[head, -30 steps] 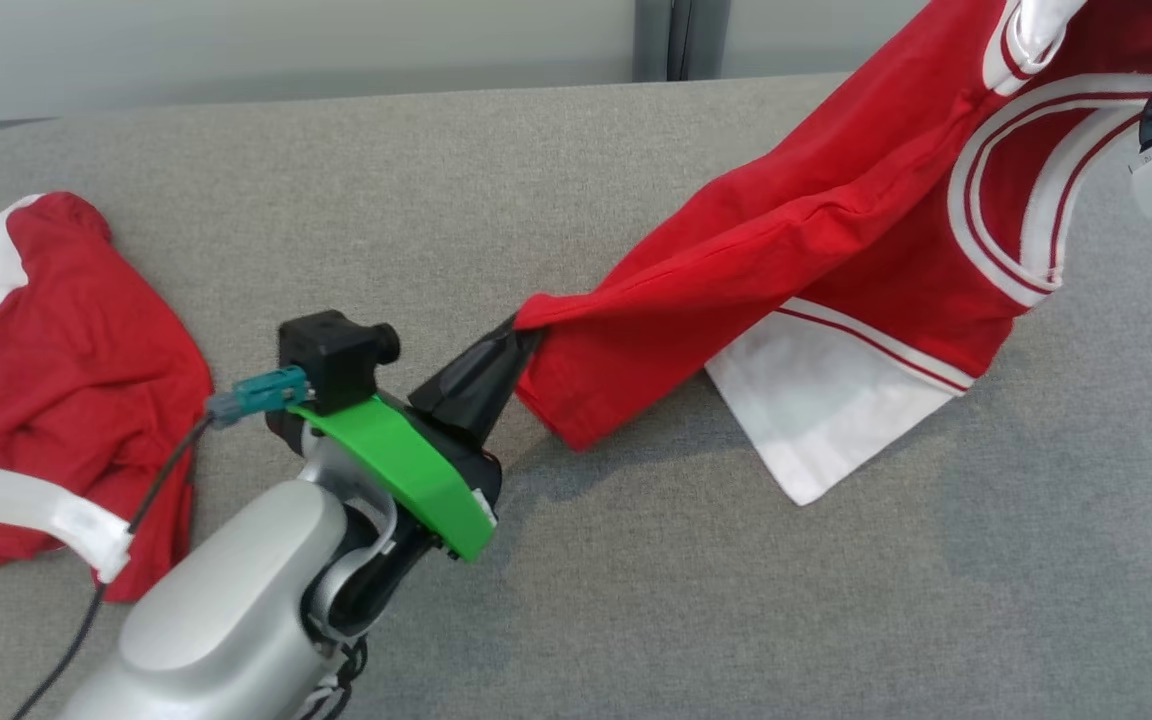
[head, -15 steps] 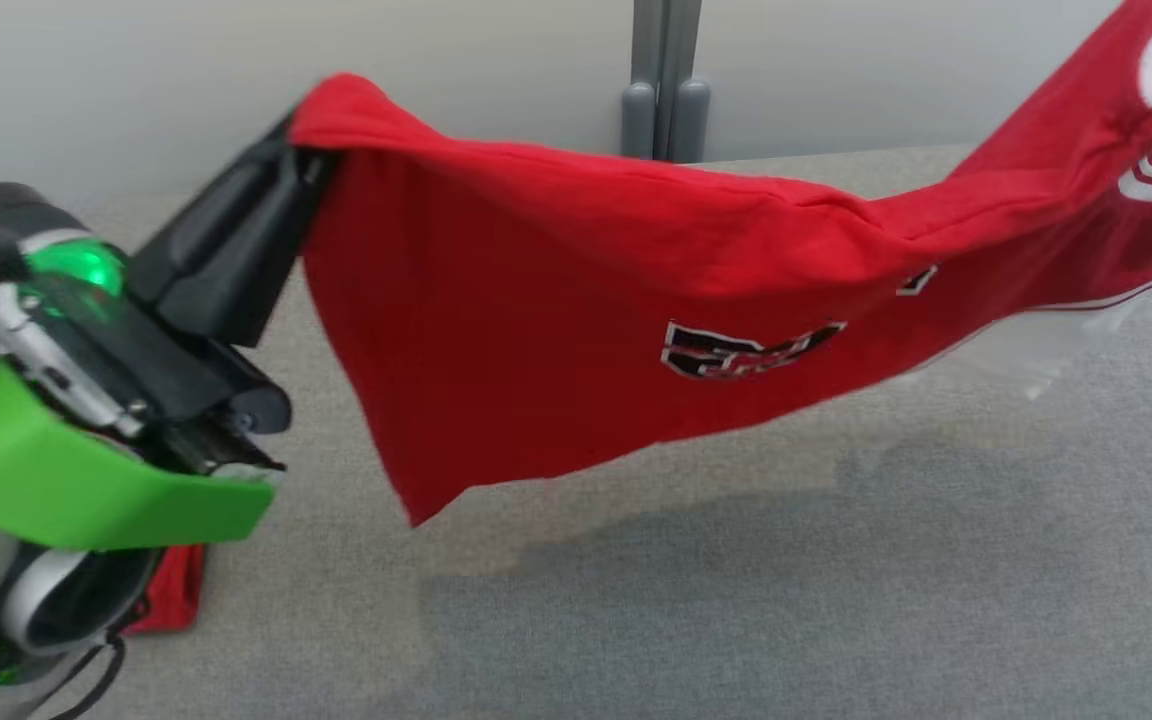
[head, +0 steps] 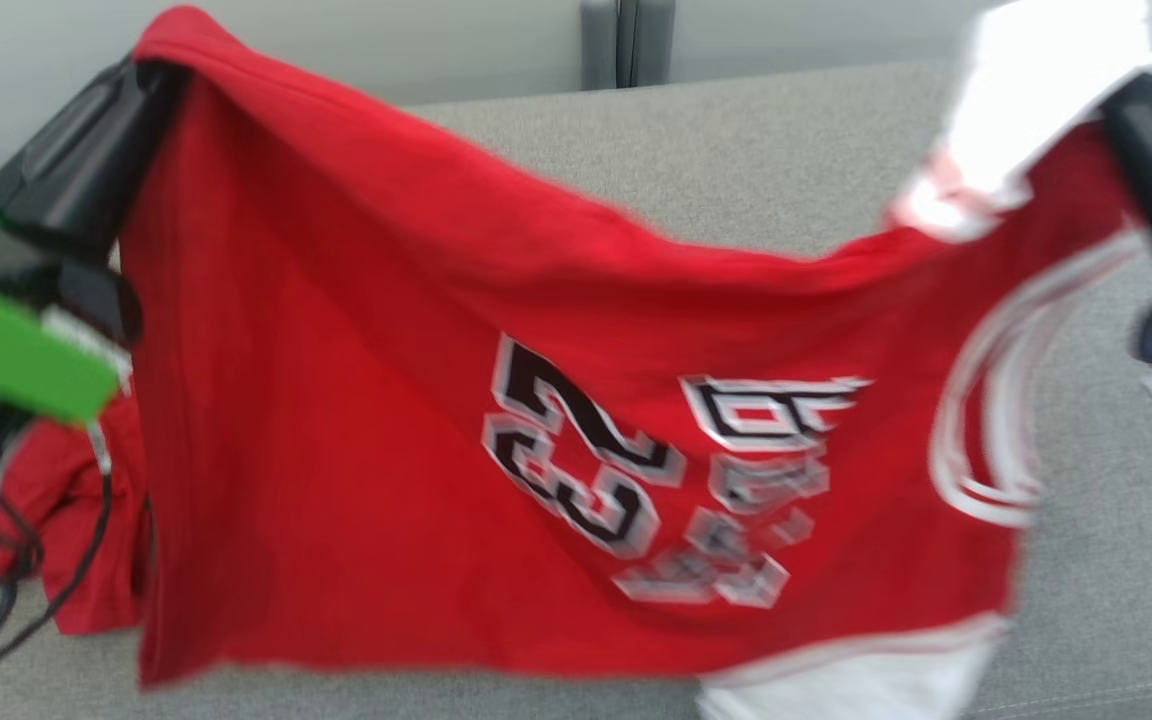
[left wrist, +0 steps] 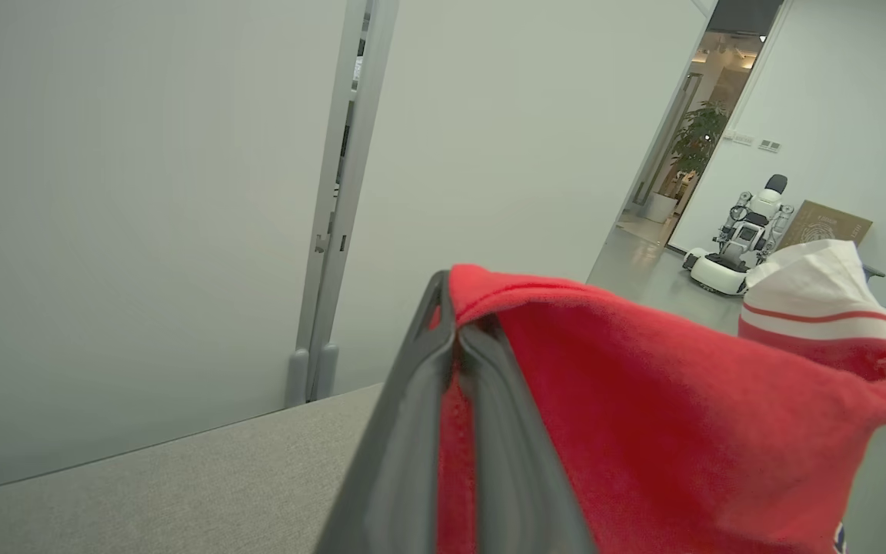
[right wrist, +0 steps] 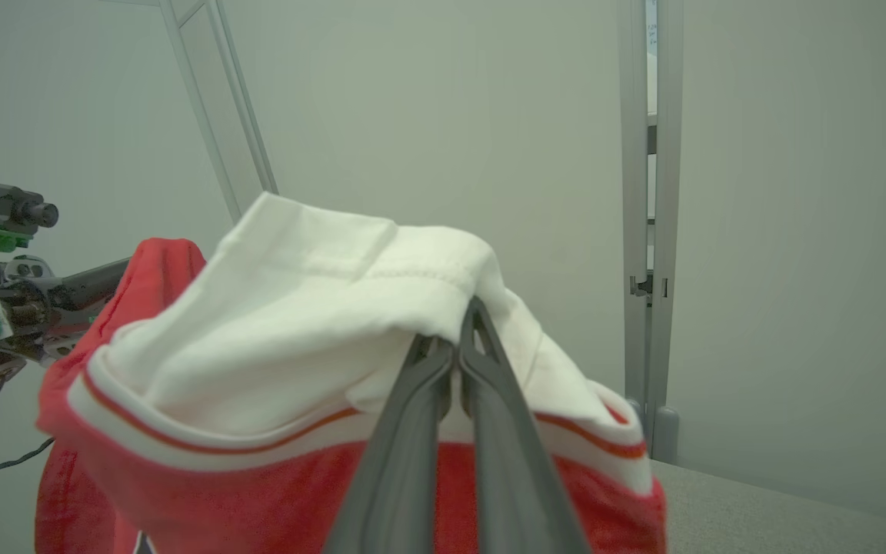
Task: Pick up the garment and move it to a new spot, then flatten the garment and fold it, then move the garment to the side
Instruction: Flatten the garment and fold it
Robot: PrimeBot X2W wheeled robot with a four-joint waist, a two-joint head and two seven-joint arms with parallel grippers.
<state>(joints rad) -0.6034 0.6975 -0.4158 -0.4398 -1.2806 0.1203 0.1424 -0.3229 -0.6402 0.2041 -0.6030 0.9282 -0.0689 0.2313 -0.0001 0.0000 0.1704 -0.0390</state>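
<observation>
Red jersey (head: 356,420) held aloft over the grey bench (head: 736,150), spread wide between two grips, likely to let it drop flat. Left fingers (left wrist: 428,362) clenched on a red corner, right fingers (right wrist: 431,385) clenched on the white-trimmed edge. Lower hem blurred, perhaps brushing the bench.

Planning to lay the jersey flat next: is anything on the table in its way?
Yes: another red garment lies on the table by the left edge of the jersey, partly hidden, below the left pincer.
</observation>
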